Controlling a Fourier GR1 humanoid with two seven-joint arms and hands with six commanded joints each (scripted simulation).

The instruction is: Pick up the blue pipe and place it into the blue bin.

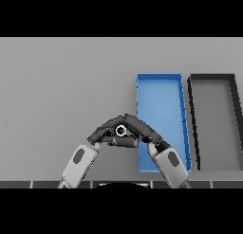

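Head view: left hand (105,132) & right hand (144,131) are meeting just left of the blue bin (161,76), fingers curling round a small dark ringed piece (120,130), prob. the pipe though no blue shows; should be lifting level before shifting over the bin's left wall.

light: even, soft, moderately dim, no clear source | shadows: faint, darker inside the black bin (213,124) walls | glare: none, just the pipe's white rim between the dark hands (left hand (107,131), right hand (142,130)) | focus: uniform | table (61,86): flat grey, edges undistorted
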